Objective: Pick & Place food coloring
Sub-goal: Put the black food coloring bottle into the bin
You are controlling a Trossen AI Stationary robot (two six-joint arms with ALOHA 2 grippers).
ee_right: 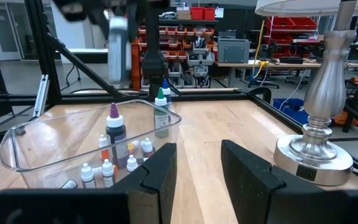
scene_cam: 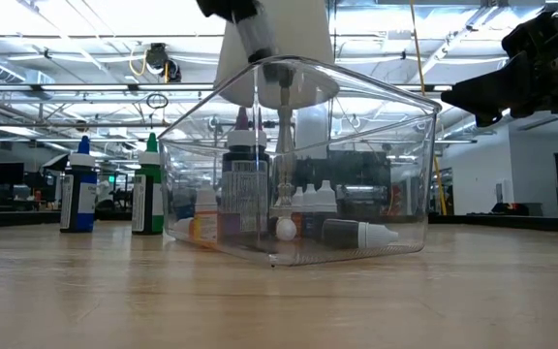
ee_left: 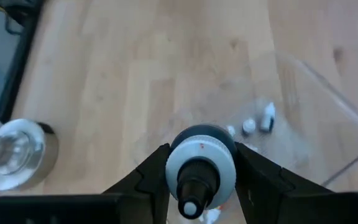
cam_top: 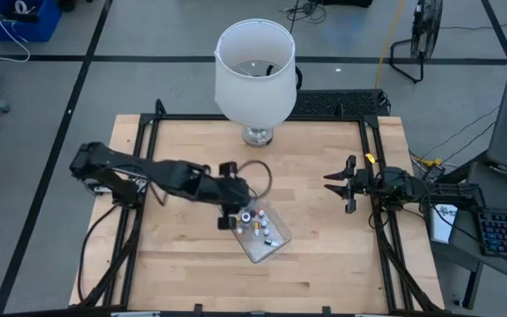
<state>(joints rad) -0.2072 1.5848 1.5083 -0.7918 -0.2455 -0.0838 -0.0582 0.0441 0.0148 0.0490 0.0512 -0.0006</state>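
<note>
- Wooden table [cam_top: 183,255] fills the high view, with a lamp's big white lampshade [cam_top: 254,70] over its chrome base [cam_top: 257,135] at the far edge.
- A clear plastic tray [cam_top: 275,249] sits near the table's middle, turned at an angle.
- Most of the food coloring bottles [cam_top: 258,226] are inside the tray; the low view shows several small ones standing and one dark bottle [scene_cam: 356,233] lying on its side with a white cap.
- A taller dark bottle with a purple cap [ee_right: 115,132] stands upright among them in the tray.
- Two more bottles stand on the table outside the tray, one blue-capped [scene_cam: 80,186] and one green-capped [scene_cam: 148,186], just beside each other.
- The left gripper [cam_top: 233,210] reaches over the far-left end of the tray, its fingers closed around a dropper bottle with a white cap [ee_left: 199,168], held above the tray.
- The right gripper [cam_top: 339,186] waits well apart on the right side of the table, fingers spread with nothing between them, facing the tray.
</note>
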